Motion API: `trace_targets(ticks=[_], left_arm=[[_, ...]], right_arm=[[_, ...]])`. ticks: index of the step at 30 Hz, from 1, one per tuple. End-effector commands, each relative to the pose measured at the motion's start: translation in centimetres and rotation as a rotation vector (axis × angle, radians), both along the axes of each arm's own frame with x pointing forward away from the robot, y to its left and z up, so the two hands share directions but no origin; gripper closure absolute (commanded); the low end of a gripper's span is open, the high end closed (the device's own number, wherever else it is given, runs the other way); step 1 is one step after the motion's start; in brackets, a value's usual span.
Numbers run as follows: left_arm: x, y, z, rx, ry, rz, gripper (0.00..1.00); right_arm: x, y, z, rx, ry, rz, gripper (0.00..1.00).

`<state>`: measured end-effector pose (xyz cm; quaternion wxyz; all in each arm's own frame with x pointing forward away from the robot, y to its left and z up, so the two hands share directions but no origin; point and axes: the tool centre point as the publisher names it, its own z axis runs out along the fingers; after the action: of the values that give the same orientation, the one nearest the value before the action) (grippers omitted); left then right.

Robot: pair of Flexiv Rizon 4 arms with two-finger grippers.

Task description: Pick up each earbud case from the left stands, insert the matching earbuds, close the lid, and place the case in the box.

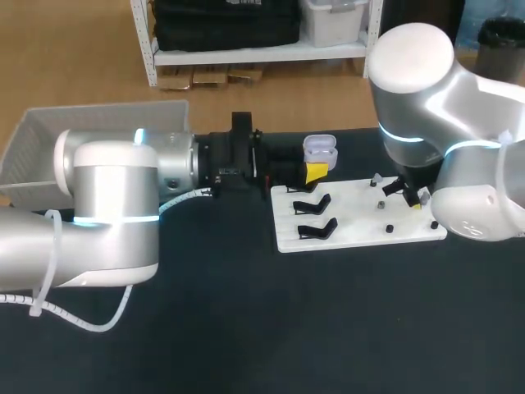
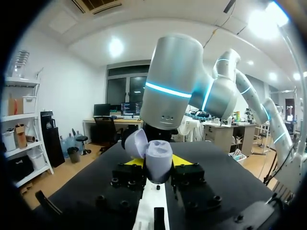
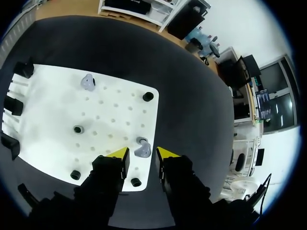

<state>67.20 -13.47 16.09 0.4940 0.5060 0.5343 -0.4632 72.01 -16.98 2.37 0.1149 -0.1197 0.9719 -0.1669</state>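
Observation:
My left gripper (image 2: 159, 165) is shut on a pale lilac earbud case (image 2: 160, 158) and holds it up with the lid (image 2: 136, 143) open. In the head view that case (image 1: 320, 149) hangs just behind the white board (image 1: 361, 226), above a yellow fingertip (image 1: 316, 172). My right gripper (image 3: 142, 154) points down at the board (image 3: 53, 110), open, with a lilac earbud (image 3: 142, 147) lying between its yellow tips. The fingers stand apart from it. A second earbud (image 3: 87, 81) sits on the board farther off. In the head view the right gripper (image 1: 413, 199) is low over the board's right part.
Three empty black stands (image 1: 312, 203) (image 1: 317, 228) are on the board's left side. Small black pegs (image 3: 147, 96) (image 3: 75, 175) dot the board. A white mesh box (image 1: 90, 131) stands at the table's back left, behind my left arm.

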Motion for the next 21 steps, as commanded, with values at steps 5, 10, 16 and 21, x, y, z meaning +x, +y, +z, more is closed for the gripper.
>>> trace_targets(ticks=[5, 10, 16, 21], left_arm=[[-0.1, 0.0, -0.2, -0.009, -0.007, 0.008, 1.00], [-0.1, 0.0, -0.2, -0.009, -0.007, 0.008, 1.00], [-0.1, 0.0, -0.2, -0.009, -0.007, 0.008, 1.00], [-0.1, 0.0, -0.2, -0.009, -0.007, 0.008, 1.00]], right_arm=[[0.2, 0.0, 0.0, 0.001, -0.009, -0.005, 0.68], [0.3, 0.1, -0.2, -0.002, -0.005, -0.006, 0.80], [0.3, 0.1, -0.4, -0.005, -0.001, -0.012, 1.00], [-0.3, -0.2, 1.2, -0.014, -0.017, -0.015, 1.00]])
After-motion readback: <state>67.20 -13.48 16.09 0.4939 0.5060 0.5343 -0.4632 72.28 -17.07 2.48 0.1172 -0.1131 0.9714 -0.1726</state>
